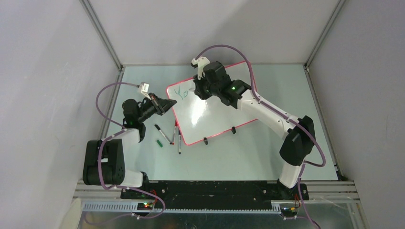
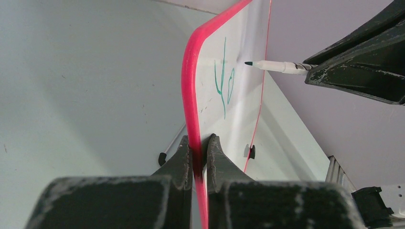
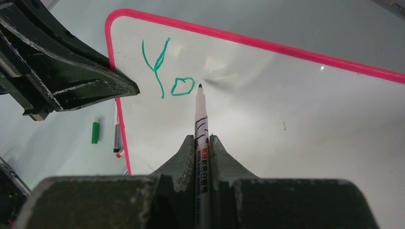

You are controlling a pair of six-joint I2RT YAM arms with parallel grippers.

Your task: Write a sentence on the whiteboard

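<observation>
Whiteboard (image 1: 215, 112) sits angled on the tabletop (image 1: 267, 157), and my left pincer (image 2: 200, 143) is pinched tight on its pink left edge. My right pincer (image 3: 202, 140) is clamped around a marker (image 3: 201, 119), tip just right of the sentence (image 3: 167, 76), only a green "Yo" near the board's far-left corner. A few spare markers (image 1: 176, 138) and a green cap (image 1: 160, 142) lie beside the board.

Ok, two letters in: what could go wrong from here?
The left gripper pinches the whiteboard only at one edge's rim, so pen pressure may pivot it and skew the letters. The marker sits between narrow fingertips of the right gripper and might slip or tilt when pressed. A shifting board could also knock the loose markers lying beside that edge.
</observation>
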